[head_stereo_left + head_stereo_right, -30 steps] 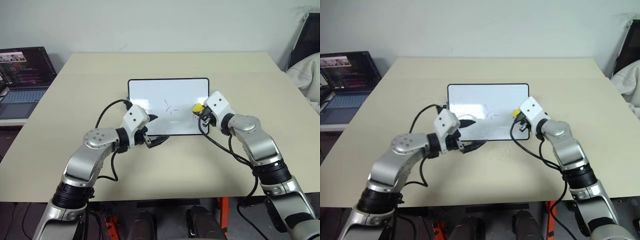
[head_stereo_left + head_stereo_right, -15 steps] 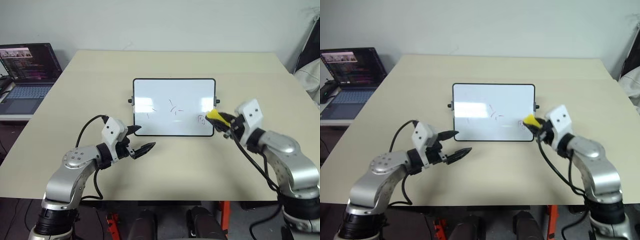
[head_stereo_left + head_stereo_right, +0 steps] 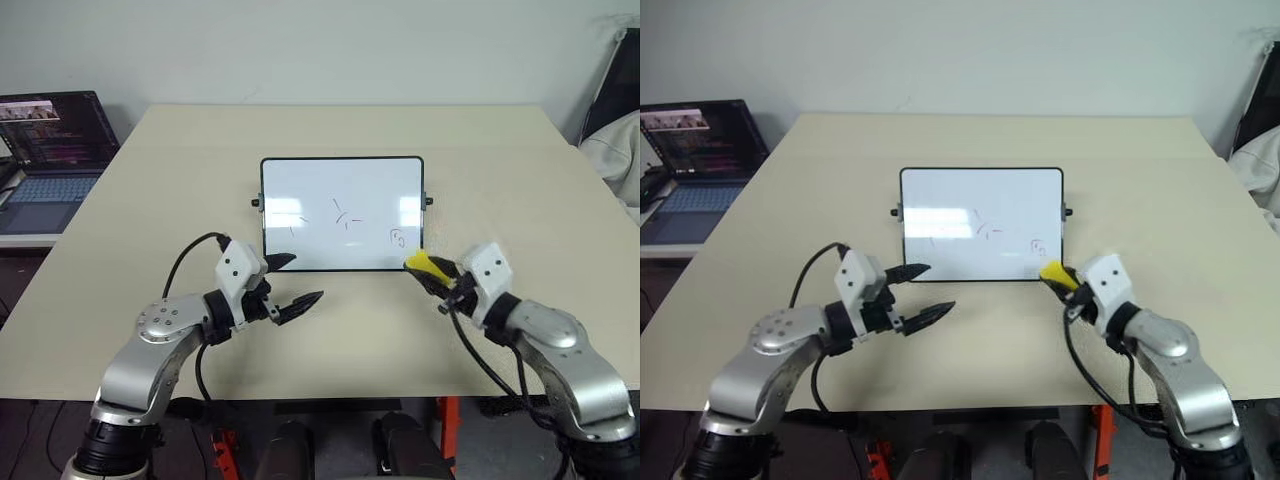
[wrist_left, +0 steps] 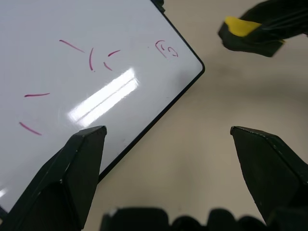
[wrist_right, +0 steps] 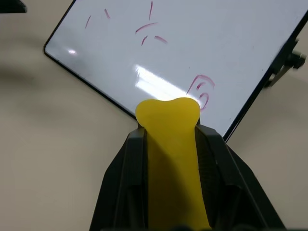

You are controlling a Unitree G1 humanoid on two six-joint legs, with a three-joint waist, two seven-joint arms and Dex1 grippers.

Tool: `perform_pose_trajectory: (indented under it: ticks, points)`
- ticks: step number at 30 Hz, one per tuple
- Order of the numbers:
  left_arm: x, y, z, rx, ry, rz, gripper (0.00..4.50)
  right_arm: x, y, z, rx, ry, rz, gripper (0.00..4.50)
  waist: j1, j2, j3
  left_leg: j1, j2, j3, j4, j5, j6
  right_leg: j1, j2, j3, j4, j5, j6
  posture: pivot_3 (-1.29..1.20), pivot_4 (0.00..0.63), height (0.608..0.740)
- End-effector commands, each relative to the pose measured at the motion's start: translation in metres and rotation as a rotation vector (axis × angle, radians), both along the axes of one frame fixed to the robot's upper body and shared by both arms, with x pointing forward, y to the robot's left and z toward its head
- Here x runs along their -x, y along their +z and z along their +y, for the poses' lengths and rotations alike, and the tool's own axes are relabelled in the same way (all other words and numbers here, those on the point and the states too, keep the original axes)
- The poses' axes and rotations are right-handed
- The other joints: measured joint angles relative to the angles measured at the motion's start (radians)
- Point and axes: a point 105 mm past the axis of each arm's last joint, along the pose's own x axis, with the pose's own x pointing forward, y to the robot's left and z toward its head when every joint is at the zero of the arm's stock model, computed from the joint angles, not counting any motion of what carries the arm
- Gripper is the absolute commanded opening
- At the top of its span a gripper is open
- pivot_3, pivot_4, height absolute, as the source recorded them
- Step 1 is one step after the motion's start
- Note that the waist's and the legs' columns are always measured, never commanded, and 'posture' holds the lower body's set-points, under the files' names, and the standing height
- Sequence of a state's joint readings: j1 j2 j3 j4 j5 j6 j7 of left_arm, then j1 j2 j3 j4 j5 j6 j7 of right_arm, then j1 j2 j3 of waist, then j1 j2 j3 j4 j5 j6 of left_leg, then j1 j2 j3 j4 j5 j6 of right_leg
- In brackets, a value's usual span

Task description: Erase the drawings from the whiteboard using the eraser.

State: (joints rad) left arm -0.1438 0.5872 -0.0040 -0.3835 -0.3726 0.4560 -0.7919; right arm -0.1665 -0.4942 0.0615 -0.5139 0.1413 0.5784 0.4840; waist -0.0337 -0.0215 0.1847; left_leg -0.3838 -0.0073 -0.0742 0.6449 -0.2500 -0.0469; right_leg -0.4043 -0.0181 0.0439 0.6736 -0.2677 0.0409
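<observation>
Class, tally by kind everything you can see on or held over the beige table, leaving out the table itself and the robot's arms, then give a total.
Whiteboard: 1
Eraser: 1
Total: 2

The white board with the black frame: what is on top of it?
On the glossy white board with a thin black frame lie only thin dark marker scribbles. The table beneath it is covered.

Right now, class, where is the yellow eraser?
The eraser is clamped in the robot's right hand, just off the whiteboard's near right corner, beside the curly squiggle.
</observation>
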Motion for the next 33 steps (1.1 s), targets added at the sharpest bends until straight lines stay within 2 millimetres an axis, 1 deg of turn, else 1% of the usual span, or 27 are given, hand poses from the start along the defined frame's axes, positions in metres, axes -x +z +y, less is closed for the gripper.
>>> perform_pose_trajectory:
  ticks: [1, 5, 8, 9, 11, 13, 17, 20, 22, 23, 25, 26, 27, 29, 31, 33]
  points:
    - [0.0, 0.007, -0.007, -0.012, -0.042, -0.042, 4.5, -0.023, 0.015, 0.008, 0.046, -0.054, -0.128, 1.01, 0.001, 0.0, 0.0, 0.0, 0.0, 0.0, 0.0, 0.0, 0.0, 0.0, 0.0, 0.0, 0.0, 0.0, 0.0, 0.0, 0.15, 0.74]
    - [0.0, 0.004, -0.007, -0.019, -0.055, -0.038, 4.5, -0.045, 0.022, 0.015, 0.062, -0.091, -0.187, 1.01, 0.001, 0.0, 0.0, -0.001, 0.0, 0.0, 0.0, 0.0, 0.0, 0.0, 0.0, 0.0, 0.0, 0.003, -0.005, 0.0, 0.15, 0.74]
    - [0.0, 0.001, -0.006, -0.021, -0.062, -0.034, 4.5, -0.062, 0.02, 0.018, 0.05, -0.118, -0.197, 1.01, 0.001, 0.0, 0.0, -0.001, -0.001, 0.0, -0.001, 0.0, 0.0, 0.0, 0.0, 0.0, 0.0, 0.003, -0.005, 0.0, 0.15, 0.74]
    - [0.0, 0.0, -0.006, -0.022, -0.064, -0.033, 4.5, -0.066, 0.018, 0.018, 0.048, -0.128, -0.202, 1.01, 0.001, 0.0, 0.0, -0.001, -0.001, 0.0, -0.001, 0.0, 0.0, 0.0, 0.0, 0.0, 0.0, 0.003, -0.005, 0.0, 0.15, 0.74]
    - [0.0, -0.001, -0.006, -0.022, -0.068, -0.035, 4.5, -0.072, 0.004, 0.015, 0.076, -0.143, -0.181, 1.01, 0.002, 0.0, 0.0, -0.001, 0.0, -0.001, -0.001, 0.0, 0.0, 0.0, -0.001, -0.001, 0.0, 0.003, -0.005, 0.0, 0.15, 0.74]
    - [0.0, -0.001, -0.006, -0.021, -0.07, -0.036, 4.5, -0.071, -0.015, 0.012, 0.107, -0.133, -0.129, 1.01, 0.002, 0.0, 0.0, -0.001, -0.001, -0.001, -0.001, 0.0, 0.0, 0.0, -0.001, -0.001, 0.0, 0.003, -0.005, 0.0, 0.15, 0.74]
    - [-0.001, 0.0, -0.007, -0.017, -0.068, -0.04, 4.5, -0.059, -0.046, 0.012, 0.148, -0.084, -0.013, 1.01, 0.001, -0.002, -0.001, 0.0, 0.0, 0.0, 0.0, 0.0, 0.0, 0.001, -0.001, -0.001, 0.0, 0.003, -0.005, 0.0, 0.15, 0.74]
    - [-0.002, 0.001, -0.008, -0.014, -0.068, -0.042, 4.5, -0.053, -0.059, 0.01, 0.168, -0.071, 0.044, 1.01, 0.0, -0.003, -0.002, 0.002, 0.0, -0.001, 0.0, 0.0, 0.0, 0.002, 0.0, 0.0, 0.001, 0.003, -0.005, 0.0, 0.15, 0.74]
    - [-0.002, 0.001, -0.008, -0.012, -0.069, -0.043, 4.5, -0.045, -0.07, 0.012, 0.197, -0.034, 0.093, 1.01, -0.001, -0.003, -0.002, 0.004, 0.0, -0.001, 0.001, 0.0, 0.0, 0.004, 0.0, 0.0, 0.001, 0.002, -0.004, 0.0, 0.15, 0.74]
    - [-0.002, 0.002, -0.009, -0.011, -0.07, -0.044, 4.5, -0.044, -0.068, 0.012, 0.195, -0.035, 0.09, 1.01, -0.001, -0.003, -0.002, 0.006, 0.0, -0.001, 0.001, 0.0, 0.001, 0.007, 0.0, -0.001, 0.0, 0.001, -0.002, 0.0, 0.15, 0.74]
    - [-0.003, 0.002, -0.008, -0.01, -0.07, -0.044, 4.5, -0.048, -0.055, 0.013, 0.168, -0.056, 0.04, 1.0, -0.001, -0.003, -0.002, 0.013, 0.001, -0.001, 0.0, 0.0, 0.001, 0.015, 0.0, -0.001, -0.001, 0.001, -0.002, 0.0, 0.15, 0.74]
    - [-0.003, 0.002, -0.008, -0.011, -0.071, -0.044, 4.5, -0.053, -0.04, 0.014, 0.132, -0.072, -0.01, 1.0, -0.001, -0.003, -0.002, 0.017, 0.001, -0.001, 0.0, 0.0, 0.001, 0.018, 0.0, 0.0, -0.001, -0.003, -0.007, 0.0, 0.15, 0.74]
    - [-0.003, 0.002, -0.008, -0.012, -0.072, -0.044, 4.5, -0.057, -0.027, 0.014, 0.102, -0.092, -0.053, 1.0, 0.0, -0.003, -0.002, 0.018, 0.001, -0.001, 0.0, 0.0, 0.001, 0.019, 0.0, 0.0, -0.001, -0.004, -0.008, 0.0, 0.15, 0.74]
    - [-0.003, 0.002, -0.009, -0.01, -0.075, -0.042, 4.5, -0.067, -0.004, 0.007, 0.067, -0.164, -0.136, 1.0, -0.001, -0.003, -0.001, 0.018, 0.001, -0.001, 0.0, 0.0, 0.001, 0.018, 0.0, 0.0, 0.0, -0.004, -0.008, 0.0, 0.15, 0.74]
    - [-0.002, 0.001, -0.01, -0.008, -0.08, -0.039, 4.5, -0.074, 0.006, 0.001, 0.052, -0.216, -0.17, 1.0, 0.0, -0.003, -0.001, 0.017, 0.001, -0.001, 0.0, 0.0, 0.001, 0.017, 0.0, 0.001, 0.0, -0.003, -0.008, 0.0, 0.15, 0.74]
    - [-0.002, 0.0, -0.011, -0.007, -0.082, -0.037, 4.5, -0.077, 0.006, 0.0, 0.057, -0.221, -0.168, 1.0, 0.001, -0.003, -0.001, 0.016, 0.0, -0.001, -0.001, 0.0, 0.0, 0.016, 0.0, 0.0, -0.001, -0.001, -0.003, 0.0, 0.15, 0.74]
